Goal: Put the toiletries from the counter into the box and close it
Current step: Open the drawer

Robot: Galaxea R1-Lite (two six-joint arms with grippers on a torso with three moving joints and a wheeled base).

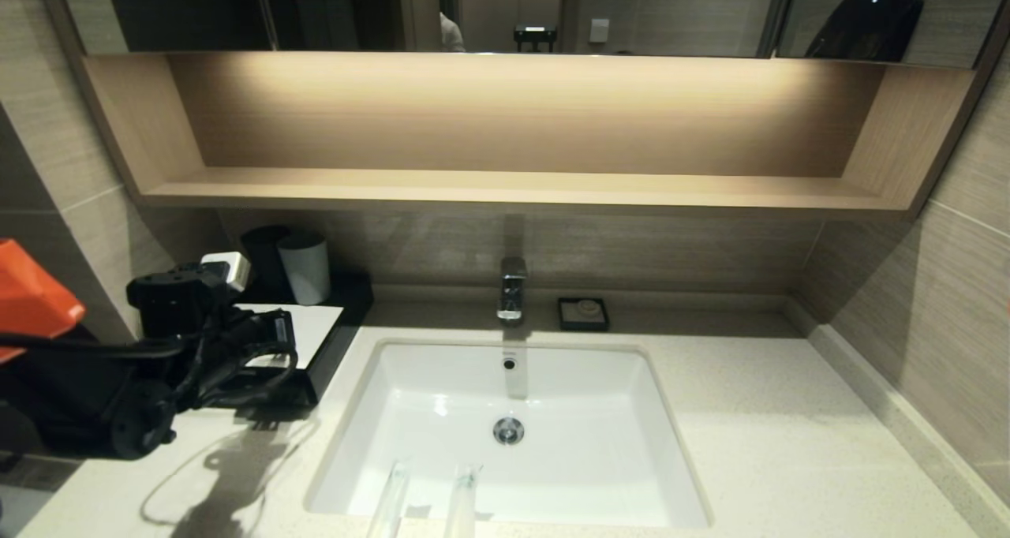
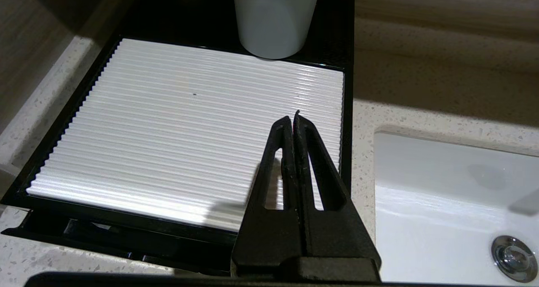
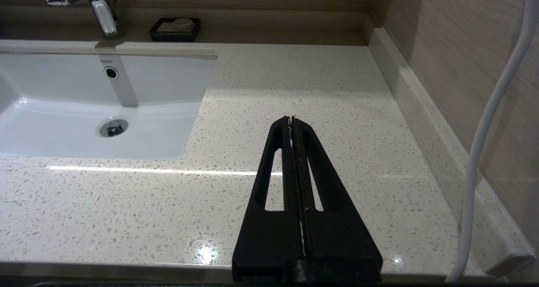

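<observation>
Left claw (image 2: 293,120) pinched together, empty, above box (image 2: 202,127).

Black box (image 2: 63,123) with white ribbed top; cream speckled counter (image 3: 294,89).

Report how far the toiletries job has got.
Done: nothing packed yet. Both toiletries lie at the near edge of the counter, in front of the sink.
In hand: the left claw, shut and holding nothing, hangs over the white top of the box, whose front drawer looks slightly out.
Left: open the drawer, load both packets, close it. The right claw is parked, shut, over the counter.
</observation>
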